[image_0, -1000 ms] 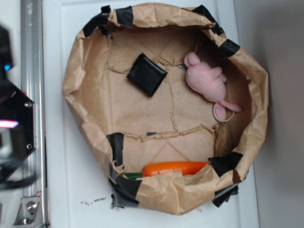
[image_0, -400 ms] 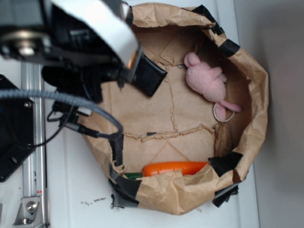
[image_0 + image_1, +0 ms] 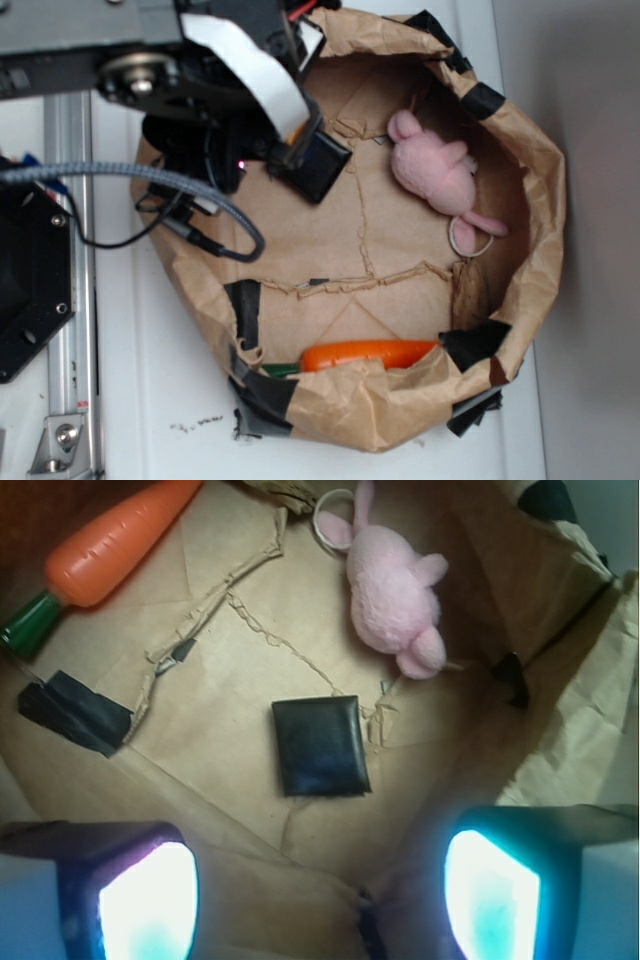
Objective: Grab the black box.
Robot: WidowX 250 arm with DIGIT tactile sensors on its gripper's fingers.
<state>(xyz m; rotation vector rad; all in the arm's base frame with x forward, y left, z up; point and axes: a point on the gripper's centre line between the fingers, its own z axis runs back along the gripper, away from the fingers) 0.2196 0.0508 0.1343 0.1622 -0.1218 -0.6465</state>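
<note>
The black box (image 3: 325, 168) lies flat on the floor of the brown paper bag (image 3: 540, 200), in its upper left part. My arm (image 3: 200, 70) reaches over the bag's upper left rim and covers the box's left corner in the exterior view. In the wrist view the black box (image 3: 320, 746) sits in the middle of the frame, just ahead of my gripper (image 3: 320, 880). The gripper hangs above the bag floor, open wide, with nothing between its two glowing fingers (image 3: 150, 900).
A pink plush rabbit (image 3: 435, 165) lies to the right of the box, and an orange carrot toy (image 3: 365, 353) sits at the bag's lower wall. The bag's crumpled walls with black tape strips (image 3: 75, 712) ring everything. A black hexagonal plate (image 3: 30, 290) and a metal rail (image 3: 65, 400) are at the left.
My arm has come in from the left and now hangs over the bag's upper left rim, next to the box. The box, rabbit and carrot have not moved.
</note>
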